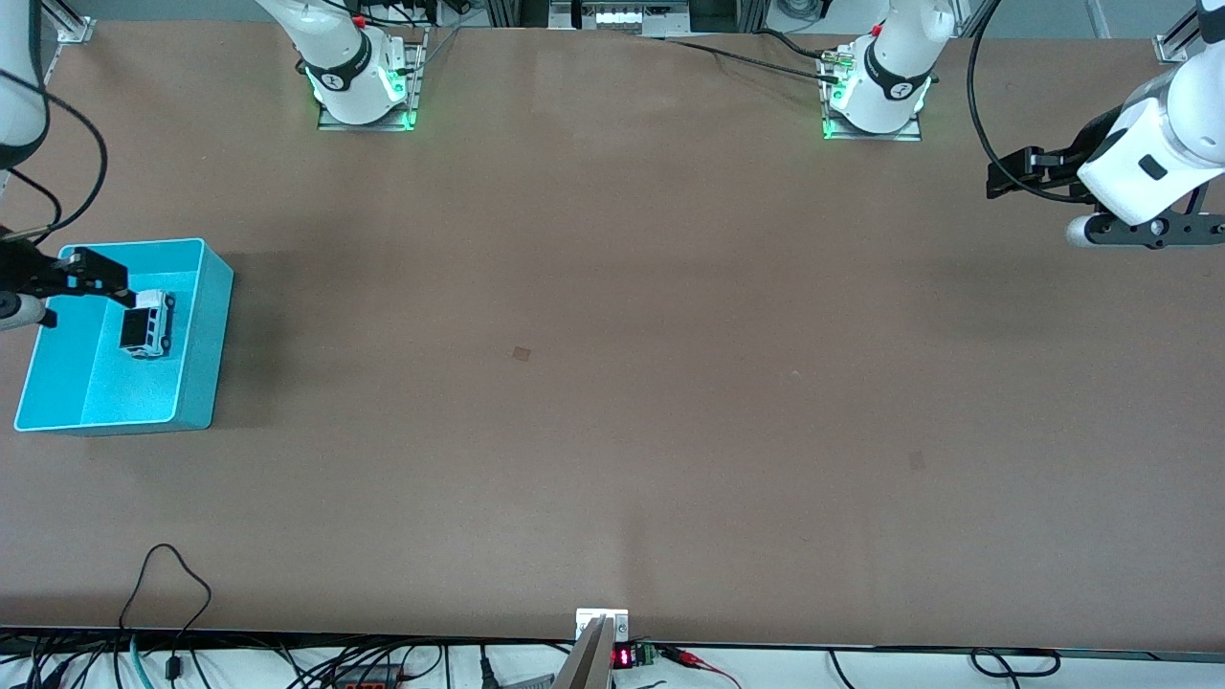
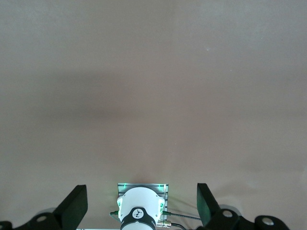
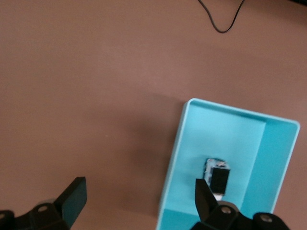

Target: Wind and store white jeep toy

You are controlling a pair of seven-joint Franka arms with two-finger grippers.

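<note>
The white jeep toy (image 1: pixel 147 323) sits on its wheels inside the turquoise bin (image 1: pixel 206 335), on the bin's floor near the wall farthest from the front camera, so storage looks done and what remains, by my reading, is a clean exit. The right end effector (image 1: pixel 96 277) hangs above the bin's rim, fingers spread wide and holding nothing — in the right wrist view one finger (image 3: pixel 204 196) overlaps the toy (image 3: pixel 218 176), though it is well clear of the roof. To finish well, the right arm can move sideways without rising first, as both fingers are already well above the toy and the bin's walls. The left end effector (image 2: pixel 139 206) waits well away from the bin at the left arm's end of the tabletop — wide open, empty, with only bare tabletop below it.
</note>
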